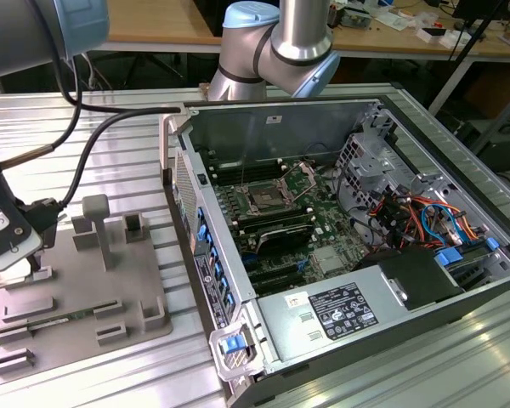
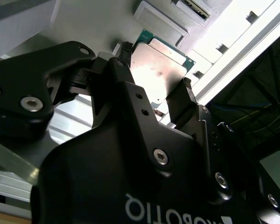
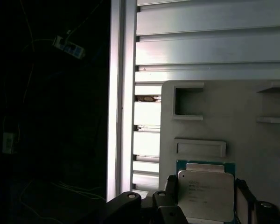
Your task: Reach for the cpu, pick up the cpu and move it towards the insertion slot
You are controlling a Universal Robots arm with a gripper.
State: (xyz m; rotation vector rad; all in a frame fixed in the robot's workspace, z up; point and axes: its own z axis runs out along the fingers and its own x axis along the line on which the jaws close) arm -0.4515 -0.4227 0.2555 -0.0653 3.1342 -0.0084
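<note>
The cpu (image 2: 158, 70) is a thin square chip with a silvery top and a green rim, and it sits between my two black fingers in both wrist views. My gripper (image 2: 155, 71) is shut on it, one finger against each opposite edge of the cpu (image 3: 205, 198). It hangs just over the grey tray (image 3: 214, 116). In the exterior view my gripper (image 1: 13, 265) is low over the tray (image 1: 76, 280) at that view's far left. The insertion slot (image 1: 263, 200), a shiny metal frame with a dark centre, lies on the motherboard inside the open computer case, well off toward that view's right.
The tray carries upright grey posts (image 1: 98, 225) and recessed pockets (image 3: 189, 101). The case's side wall (image 1: 187, 212) stands between tray and motherboard. Cables (image 1: 416, 217) and a power supply (image 1: 340, 310) crowd the case toward the exterior view's right. Ribbed aluminium table (image 3: 210, 51) lies around the tray.
</note>
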